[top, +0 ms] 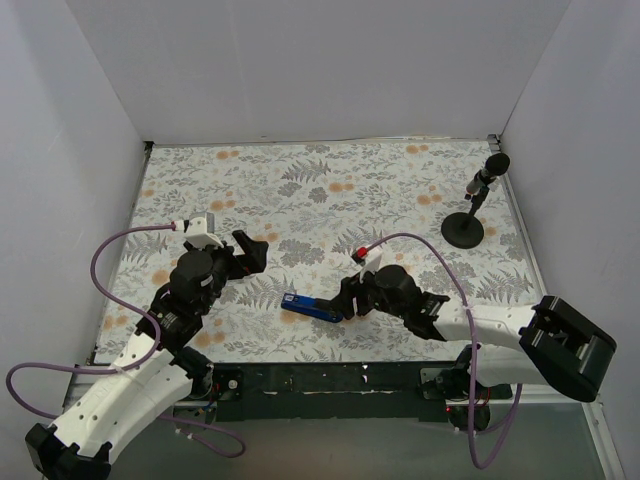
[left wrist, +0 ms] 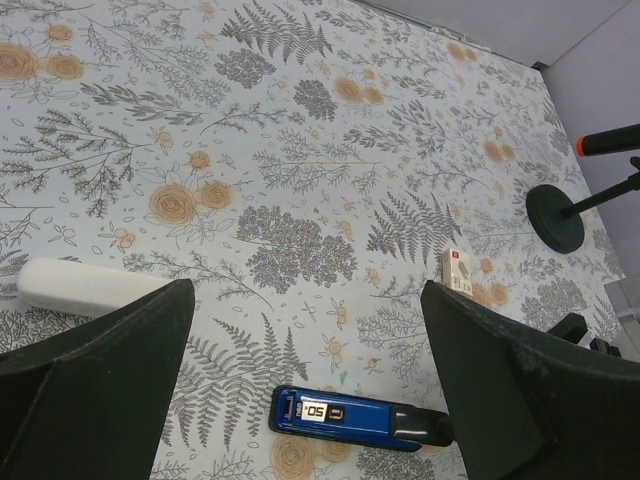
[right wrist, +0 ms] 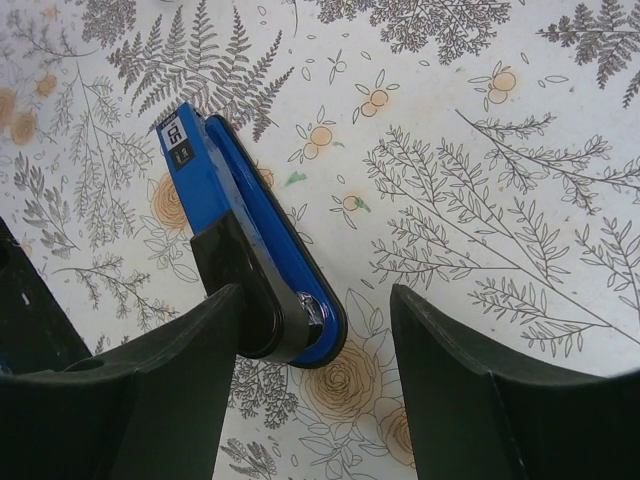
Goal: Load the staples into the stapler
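The blue stapler (top: 308,305) lies shut on the floral cloth, near the front edge. Its black rear end (right wrist: 255,290) sits between my right gripper's (right wrist: 318,300) open jaws. The left finger (right wrist: 170,370) is against that end and the right finger (right wrist: 470,380) stands well apart from it. My left gripper (top: 252,250) hovers wide open to the left of the stapler (left wrist: 345,415) and holds nothing. A small whitish block with a red mark, the staples (left wrist: 458,270), lies on the cloth beyond the stapler in the left wrist view.
A black microphone stand (top: 465,228) with a round base stands at the back right. White walls close in the table on three sides. The arms' bases and purple cables (top: 120,240) run along the near edge.
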`<state>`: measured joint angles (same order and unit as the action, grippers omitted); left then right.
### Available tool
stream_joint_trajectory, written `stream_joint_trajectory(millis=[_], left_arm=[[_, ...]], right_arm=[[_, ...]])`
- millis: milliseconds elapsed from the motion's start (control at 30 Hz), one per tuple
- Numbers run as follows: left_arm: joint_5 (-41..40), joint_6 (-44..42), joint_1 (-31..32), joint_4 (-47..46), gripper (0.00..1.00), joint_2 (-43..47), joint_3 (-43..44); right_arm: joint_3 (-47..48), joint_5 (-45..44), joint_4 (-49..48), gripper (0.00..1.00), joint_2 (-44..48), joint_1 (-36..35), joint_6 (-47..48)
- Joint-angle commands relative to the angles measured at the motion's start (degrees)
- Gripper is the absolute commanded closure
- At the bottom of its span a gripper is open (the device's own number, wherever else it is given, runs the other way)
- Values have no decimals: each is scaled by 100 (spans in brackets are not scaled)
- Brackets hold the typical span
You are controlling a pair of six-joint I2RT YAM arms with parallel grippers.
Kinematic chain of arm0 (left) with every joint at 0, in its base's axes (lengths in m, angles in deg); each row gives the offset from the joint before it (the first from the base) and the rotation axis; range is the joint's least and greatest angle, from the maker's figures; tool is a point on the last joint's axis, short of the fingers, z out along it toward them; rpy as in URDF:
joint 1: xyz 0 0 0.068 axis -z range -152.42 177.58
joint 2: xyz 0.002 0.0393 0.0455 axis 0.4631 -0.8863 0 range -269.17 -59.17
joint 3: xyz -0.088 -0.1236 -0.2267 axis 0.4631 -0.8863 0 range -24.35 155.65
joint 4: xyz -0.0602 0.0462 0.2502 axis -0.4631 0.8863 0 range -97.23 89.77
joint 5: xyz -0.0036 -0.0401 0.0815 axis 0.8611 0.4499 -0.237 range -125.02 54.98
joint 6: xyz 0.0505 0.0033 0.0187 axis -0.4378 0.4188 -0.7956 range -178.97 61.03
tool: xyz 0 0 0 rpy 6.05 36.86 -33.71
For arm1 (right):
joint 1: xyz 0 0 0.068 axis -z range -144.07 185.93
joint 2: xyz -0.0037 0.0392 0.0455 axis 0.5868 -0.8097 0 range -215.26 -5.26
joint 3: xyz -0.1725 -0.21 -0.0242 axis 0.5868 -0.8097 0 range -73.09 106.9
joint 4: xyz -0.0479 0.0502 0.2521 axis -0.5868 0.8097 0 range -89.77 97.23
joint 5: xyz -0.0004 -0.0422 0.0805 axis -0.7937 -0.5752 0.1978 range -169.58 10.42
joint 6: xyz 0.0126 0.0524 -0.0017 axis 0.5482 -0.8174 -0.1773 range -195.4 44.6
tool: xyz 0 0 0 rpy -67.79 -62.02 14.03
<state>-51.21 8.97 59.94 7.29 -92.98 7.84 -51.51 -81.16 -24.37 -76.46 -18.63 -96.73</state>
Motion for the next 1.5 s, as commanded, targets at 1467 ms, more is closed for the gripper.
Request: stream_joint_trajectory(millis=[1467], left_arm=[[-552,-228,-37,42,2,593,-45]], right_arm=[[1797,-1694,3531,25,984,-177,770]])
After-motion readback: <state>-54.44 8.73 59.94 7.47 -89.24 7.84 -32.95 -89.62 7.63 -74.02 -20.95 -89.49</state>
